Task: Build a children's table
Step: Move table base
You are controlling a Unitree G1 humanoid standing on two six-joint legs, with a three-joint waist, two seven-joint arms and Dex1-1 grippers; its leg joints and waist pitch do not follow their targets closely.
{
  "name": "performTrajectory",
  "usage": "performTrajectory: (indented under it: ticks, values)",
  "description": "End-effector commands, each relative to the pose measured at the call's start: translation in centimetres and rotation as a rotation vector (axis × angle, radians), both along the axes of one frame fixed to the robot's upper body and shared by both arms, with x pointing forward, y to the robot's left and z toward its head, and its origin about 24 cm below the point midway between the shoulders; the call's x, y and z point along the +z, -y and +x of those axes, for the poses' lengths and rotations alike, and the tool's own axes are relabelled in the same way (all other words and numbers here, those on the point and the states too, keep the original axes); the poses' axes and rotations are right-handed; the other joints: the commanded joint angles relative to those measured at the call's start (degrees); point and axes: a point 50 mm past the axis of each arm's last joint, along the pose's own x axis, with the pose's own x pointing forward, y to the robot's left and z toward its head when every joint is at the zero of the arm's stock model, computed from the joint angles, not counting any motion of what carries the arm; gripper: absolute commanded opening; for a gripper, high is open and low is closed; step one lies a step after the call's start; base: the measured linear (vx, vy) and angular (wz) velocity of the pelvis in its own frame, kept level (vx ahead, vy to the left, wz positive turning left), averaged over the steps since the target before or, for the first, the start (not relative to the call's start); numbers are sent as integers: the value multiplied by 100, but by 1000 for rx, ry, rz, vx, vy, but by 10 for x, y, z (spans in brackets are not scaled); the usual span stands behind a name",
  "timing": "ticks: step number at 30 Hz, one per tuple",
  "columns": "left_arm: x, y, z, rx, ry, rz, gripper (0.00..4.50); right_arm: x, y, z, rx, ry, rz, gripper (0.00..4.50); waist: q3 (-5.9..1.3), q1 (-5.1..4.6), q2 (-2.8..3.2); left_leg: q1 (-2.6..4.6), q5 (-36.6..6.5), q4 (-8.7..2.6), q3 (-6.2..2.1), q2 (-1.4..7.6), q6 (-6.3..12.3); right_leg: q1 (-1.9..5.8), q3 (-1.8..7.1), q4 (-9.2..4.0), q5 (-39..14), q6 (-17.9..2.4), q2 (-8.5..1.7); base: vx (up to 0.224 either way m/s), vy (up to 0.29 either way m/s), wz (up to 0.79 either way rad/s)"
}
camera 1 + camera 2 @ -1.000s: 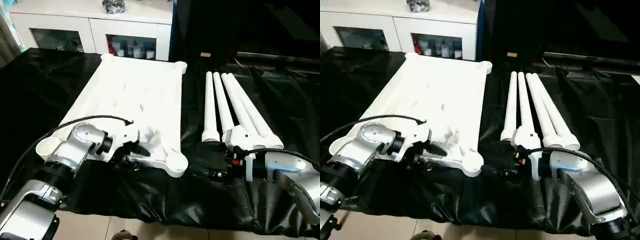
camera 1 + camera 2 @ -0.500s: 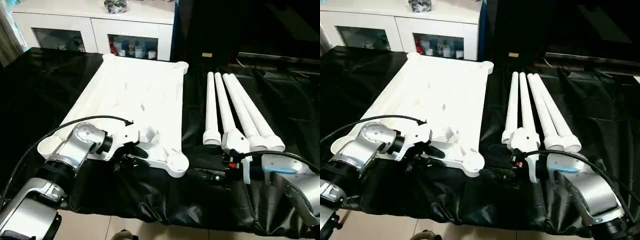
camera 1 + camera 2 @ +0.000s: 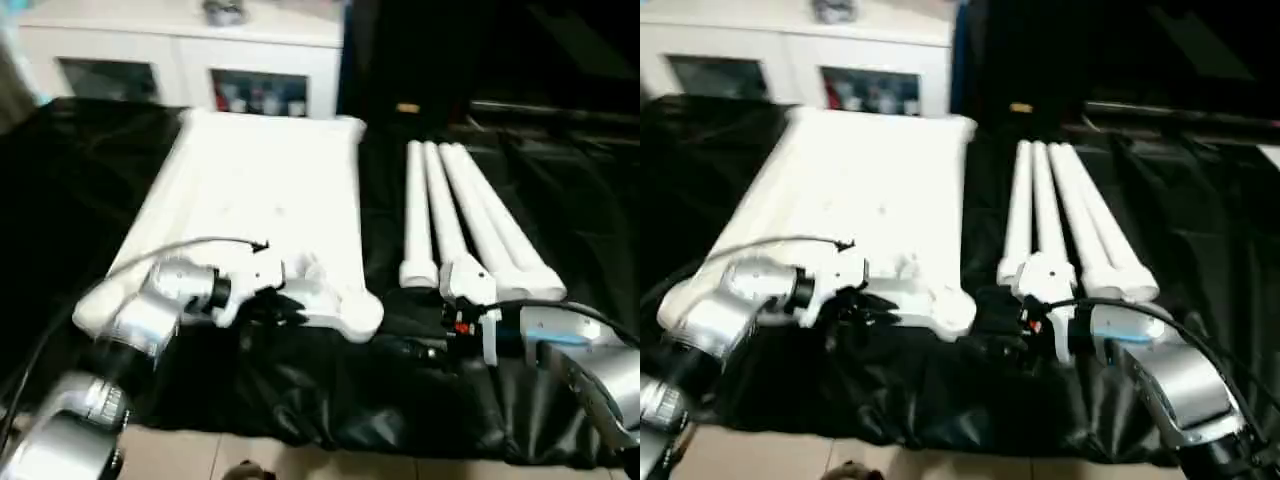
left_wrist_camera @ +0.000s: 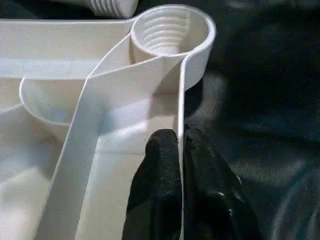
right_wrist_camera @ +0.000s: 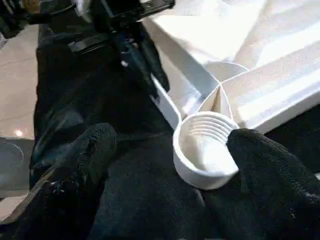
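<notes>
Left hand (image 4: 179, 150) on tabletop (image 4: 125, 95) rim

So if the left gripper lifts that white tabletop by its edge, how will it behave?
The tabletop probably feels light: it is hollow and ribbed underneath. The left gripper pinches only a thin rim, so it may flex or slip. Held near one corner socket, it would likely tilt.
</notes>
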Motion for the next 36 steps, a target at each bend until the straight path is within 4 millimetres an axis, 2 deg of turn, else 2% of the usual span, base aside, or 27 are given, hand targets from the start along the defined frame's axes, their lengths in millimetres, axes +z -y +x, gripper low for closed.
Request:
performTrajectory:
  ticks: [1,2,3,4,8,12,14,17,19,20,23,25,26,29,31,33,36]
  values:
    - [9,1,1,30,38,-22,11,4,-1,0,-2,18,-7,405,-351,38,7,126,-997,-399,-196,437,214,151,285,-432,194,-1498,-592,0,0,0]
    - [8,2,0,30,41,-23,11,4,-1,0,-2,18,-7,405,-342,53,-34,126,-964,-391,-187,431,261,148,288,-444,81,-1473,-594,0,0,0]
    - [8,5,-1,33,45,-29,11,4,-1,1,-2,19,-7,405,-330,59,-21,125,-1008,-392,-183,428,256,135,291,-467,-123,-1429,-589,0,0,0]
    - [5,7,-4,42,52,-24,11,4,-1,1,-1,22,-8,405,-331,60,-33,136,-1061,-404,-186,445,220,131,288,-472,-265,-1399,-585,0,0,0]
    - [3,6,-2,84,65,11,11,5,-2,4,0,27,-9,405,-325,44,-23,139,-1153,-418,-190,440,150,118,296,-475,-394,-1332,-572,0,0,0]
    - [3,3,-2,116,65,37,11,6,-2,4,0,29,-8,405,-336,40,-30,128,-1027,-401,-188,429,177,127,296,-465,-232,-1312,-573,0,0,0]
    - [4,-1,-1,156,61,60,11,6,-1,4,-4,30,-9,405,-342,40,14,121,-964,-391,-192,420,191,126,294,-452,-114,-1321,-566,0,0,0]
    - [5,-5,-2,171,55,67,11,6,0,4,-12,32,-9,405,-357,26,11,117,-903,-380,-191,414,223,132,286,-430,145,-1358,-545,0,0,0]
    - [5,-4,-4,182,52,65,11,6,1,3,-16,31,-9,405,-355,26,10,122,-922,-376,-188,416,228,129,287,-431,163,-1377,-546,0,0,0]
    - [4,-5,-4,189,55,68,11,6,1,3,-18,31,-11,405,-355,30,31,131,-938,-377,-189,422,225,124,286,-432,159,-1400,-548,0,0,0]
    - [4,-5,-6,197,55,75,11,6,2,3,-21,31,-13,405,-345,25,27,129,-1013,-384,-188,421,199,126,286,-440,81,-1408,-539,0,0,0]
    - [4,-4,-10,164,63,51,11,7,2,3,-23,32,-13,405,-343,24,-2,129,-1066,-388,-188,420,180,130,289,-457,-53,-1378,-546,0,0,0]
    - [5,-4,-11,154,65,42,11,7,2,2,-23,32,-12,405,-345,30,9,128,-1045,-385,-187,417,185,127,292,-453,-47,-1364,-543,0,0,0]
    - [6,-3,-12,146,70,17,57,7,3,3,-25,32,-14,405,-346,33,-15,127,-999,-380,-179,412,205,121,291,-449,-25,-1349,-536,0,0,0]
    - [6,-6,-10,155,93,32,69,7,4,3,-28,31,-17,405,-347,40,-15,131,-965,-380,-182,418,228,118,288,-446,-15,-1338,-536,0,0,0]
    - [7,-12,-8,172,109,49,101,8,5,4,-29,35,-18,405,-344,38,-26,131,-989,-380,-177,414,228,114,290,-449,-81,-1304,-537,0,0,0]
    - [10,-15,-9,172,119,47,114,10,5,4,-30,39,-12,405,-335,38,-31,135,-1044,-384,-175,416,192,108,292,-462,-242,-1283,-544,0,0,0]
